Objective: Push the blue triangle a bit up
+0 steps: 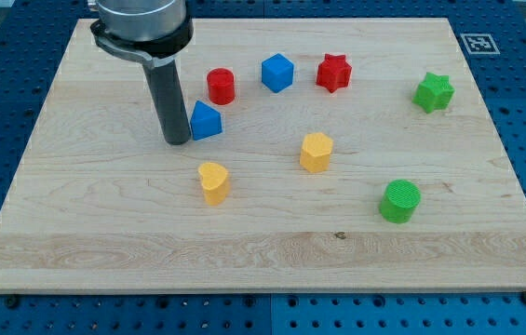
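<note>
The blue triangle (206, 121) lies on the wooden board (104, 223), left of centre in the upper half. My tip (177, 140) stands at the triangle's lower left edge, touching or nearly touching it. The dark rod rises from there to the arm's head at the view's top left. A red cylinder (221, 87) sits just above and right of the triangle.
A blue cube (277, 73) and a red star (333, 73) lie along the upper middle. A green star (434, 92) is at upper right. A yellow hexagon (316, 152), a yellow heart (213, 182) and a green cylinder (400, 201) lie lower down.
</note>
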{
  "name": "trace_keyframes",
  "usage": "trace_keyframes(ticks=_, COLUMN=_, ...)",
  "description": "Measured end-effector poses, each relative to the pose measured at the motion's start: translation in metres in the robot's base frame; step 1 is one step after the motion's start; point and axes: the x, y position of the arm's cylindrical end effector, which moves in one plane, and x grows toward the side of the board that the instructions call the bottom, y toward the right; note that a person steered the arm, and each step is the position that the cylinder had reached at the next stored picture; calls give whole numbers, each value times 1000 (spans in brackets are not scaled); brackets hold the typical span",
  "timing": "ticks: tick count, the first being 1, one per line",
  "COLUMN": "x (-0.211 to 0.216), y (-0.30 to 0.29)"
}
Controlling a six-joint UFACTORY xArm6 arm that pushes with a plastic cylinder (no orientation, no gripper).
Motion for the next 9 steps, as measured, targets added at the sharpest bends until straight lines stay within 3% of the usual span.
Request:
trace_keyframes(ticks=2, x=-15, y=6)
trace_keyframes(ticks=4, x=30, y=13)
trace_keyframes(ticks=5, x=32, y=34)
trace_keyframes(ticks=9, x=10, y=50)
